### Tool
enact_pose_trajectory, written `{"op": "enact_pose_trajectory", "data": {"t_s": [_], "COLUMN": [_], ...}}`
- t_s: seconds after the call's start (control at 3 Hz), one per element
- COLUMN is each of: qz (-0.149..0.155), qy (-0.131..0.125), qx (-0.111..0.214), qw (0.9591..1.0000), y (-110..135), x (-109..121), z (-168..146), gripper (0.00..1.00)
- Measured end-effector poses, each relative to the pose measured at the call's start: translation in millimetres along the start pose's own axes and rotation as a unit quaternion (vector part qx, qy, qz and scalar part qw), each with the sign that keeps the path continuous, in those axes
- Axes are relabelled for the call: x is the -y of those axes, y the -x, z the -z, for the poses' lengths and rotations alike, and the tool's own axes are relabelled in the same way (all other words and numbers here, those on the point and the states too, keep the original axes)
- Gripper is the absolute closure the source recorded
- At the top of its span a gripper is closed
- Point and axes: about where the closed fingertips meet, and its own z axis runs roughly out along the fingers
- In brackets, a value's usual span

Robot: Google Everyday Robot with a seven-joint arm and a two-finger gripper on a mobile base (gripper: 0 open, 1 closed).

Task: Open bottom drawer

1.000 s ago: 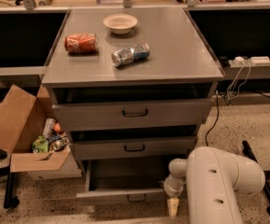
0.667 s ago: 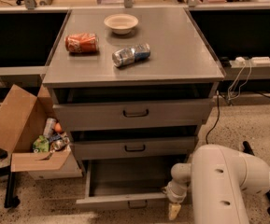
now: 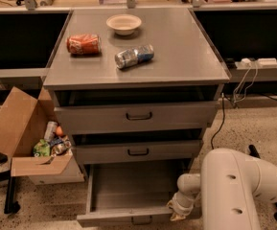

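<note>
Camera view looks down at the grey cabinet [image 3: 186, 47]. The bottom drawer [image 3: 104, 219] is pulled out, low by the floor, and I can see its plain grey inside. My gripper [image 3: 177, 215] is down at the right end of that drawer's front, right up against it. My gripper is a little open. My big white arm [image 3: 234, 190] is on the right. On top lie a red can [image 3: 83, 44], a silver can [image 3: 134, 56] and a bowl [image 3: 123, 24].
</note>
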Motion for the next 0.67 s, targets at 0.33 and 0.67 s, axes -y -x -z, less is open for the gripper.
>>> {"op": "enact_pose_trajectory", "data": {"t_s": [0.33, 0.67], "qz": [0.000, 0.004], "qy": [0.000, 0.000], "qx": [0.000, 0.007], "qw": [1.0000, 1.0000], "y": [0.1, 7.9], "x": [0.7, -19.5], "z": [0.3, -5.2], "gripper": [0.95, 0.63]}}
